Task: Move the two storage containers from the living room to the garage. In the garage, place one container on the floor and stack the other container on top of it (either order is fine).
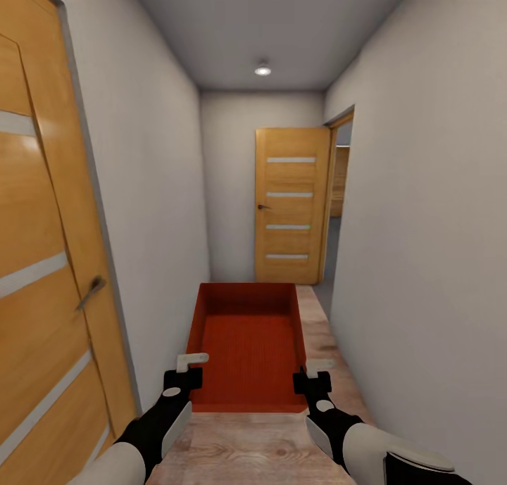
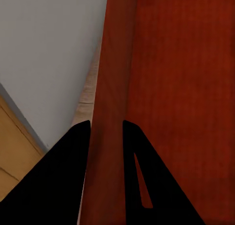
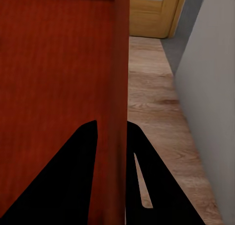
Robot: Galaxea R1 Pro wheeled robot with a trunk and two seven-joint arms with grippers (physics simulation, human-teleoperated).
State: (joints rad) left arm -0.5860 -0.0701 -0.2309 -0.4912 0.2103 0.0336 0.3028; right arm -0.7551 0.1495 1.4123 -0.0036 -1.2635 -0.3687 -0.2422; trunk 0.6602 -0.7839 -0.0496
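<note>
An orange-red storage container [image 1: 246, 344] is carried open side up in front of me, above a light wood plank floor in a narrow corridor. My left gripper [image 1: 191, 367] is shut on the container's left wall [image 2: 110, 112], one finger on each side of it. On the opposite side my right gripper [image 1: 310, 372] is shut on the right wall [image 3: 120, 87] in the same way. The second container, the living room and the garage are out of view.
White walls close in on both sides. A wooden door with a handle [image 1: 90, 291] runs along the left. Ahead, an open wooden door [image 1: 290, 203] stands at the corridor's end beside a doorway [image 1: 339, 203] on the right with grey floor beyond.
</note>
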